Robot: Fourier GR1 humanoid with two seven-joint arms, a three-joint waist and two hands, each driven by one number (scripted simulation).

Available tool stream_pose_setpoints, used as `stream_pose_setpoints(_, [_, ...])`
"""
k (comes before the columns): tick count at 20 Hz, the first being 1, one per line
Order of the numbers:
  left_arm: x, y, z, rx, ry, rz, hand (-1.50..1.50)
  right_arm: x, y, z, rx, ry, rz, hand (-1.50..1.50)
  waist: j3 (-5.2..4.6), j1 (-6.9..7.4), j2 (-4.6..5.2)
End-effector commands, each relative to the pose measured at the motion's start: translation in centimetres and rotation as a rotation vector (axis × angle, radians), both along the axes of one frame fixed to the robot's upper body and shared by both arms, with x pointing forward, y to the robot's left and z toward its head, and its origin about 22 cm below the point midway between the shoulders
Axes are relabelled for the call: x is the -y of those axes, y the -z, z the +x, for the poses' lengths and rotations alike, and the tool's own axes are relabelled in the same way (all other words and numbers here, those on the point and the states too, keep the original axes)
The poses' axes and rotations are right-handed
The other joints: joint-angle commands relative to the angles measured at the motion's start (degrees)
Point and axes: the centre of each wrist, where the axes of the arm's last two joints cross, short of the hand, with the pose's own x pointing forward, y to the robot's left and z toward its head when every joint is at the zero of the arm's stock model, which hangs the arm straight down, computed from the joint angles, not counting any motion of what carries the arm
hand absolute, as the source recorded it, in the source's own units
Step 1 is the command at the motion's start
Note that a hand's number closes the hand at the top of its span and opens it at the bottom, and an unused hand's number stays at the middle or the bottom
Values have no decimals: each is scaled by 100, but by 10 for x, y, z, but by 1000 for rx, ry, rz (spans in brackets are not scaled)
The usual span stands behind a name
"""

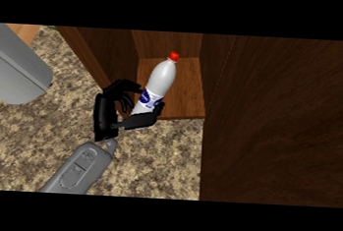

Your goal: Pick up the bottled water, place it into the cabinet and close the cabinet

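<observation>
The bottled water (160, 77) is white with a red cap and a blue label. It leans inside the open cabinet, its base at the front edge of the wooden shelf (190, 96). My left hand (110, 112) reaches in from the lower left and curls round the bottle's lower end. The fingers sit on the bottle's left and the thumb lies under its base. The cabinet door (283, 123) stands open at the right as a large dark wooden panel. My right hand does not show.
A grey rounded appliance (13, 65) sits at the upper left on the speckled counter (158, 156). The cabinet's left wall (98, 54) rises just beside my hand. The open door fills the view's right side.
</observation>
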Motion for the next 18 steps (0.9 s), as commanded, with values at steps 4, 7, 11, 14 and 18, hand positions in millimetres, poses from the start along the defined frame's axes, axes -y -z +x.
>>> stream_pose_setpoints(4, [-9,-24,59,-106,-67,29,-150,1,3,-3,-5,-6,-1,-150,-67,-256,257])
stream_pose_setpoints(7, [-2,-29,58,-104,-59,17,-150,-5,1,5,4,-7,3,-150,-72,-232,285])
stream_pose_setpoints(11, [-14,-26,57,-124,-90,6,-150,4,4,1,3,-18,-17,-150,-74,-210,268])
stream_pose_setpoints(14, [-14,-40,62,-101,-67,-3,-150,-2,2,2,14,-19,-8,-150,-78,-208,268])
stream_pose_setpoints(18, [1,-55,60,-32,24,-84,-150,6,6,-1,14,-13,6,-150,-84,-164,242])
